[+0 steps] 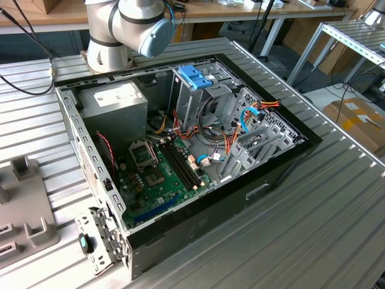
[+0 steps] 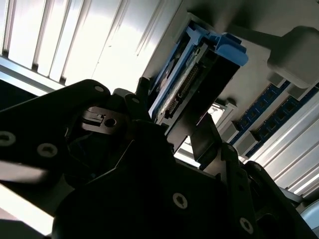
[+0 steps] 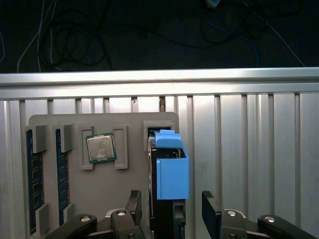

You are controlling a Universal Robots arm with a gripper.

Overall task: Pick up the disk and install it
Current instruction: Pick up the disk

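Straddling disk, gripper jaws open, one each side, not touching. Disk stands on edge in tray slot, beside chip. Good grasp likely needs pads square on flat faces, centred, not on blue rail.

The arm stood in the exterior view as a pale grey column, with a thick elbow joint, capped in blue, bulging out toward that view's right. In the first wrist view the gripper had its two black fingers spread well apart, the jaws standing open and level with each other.
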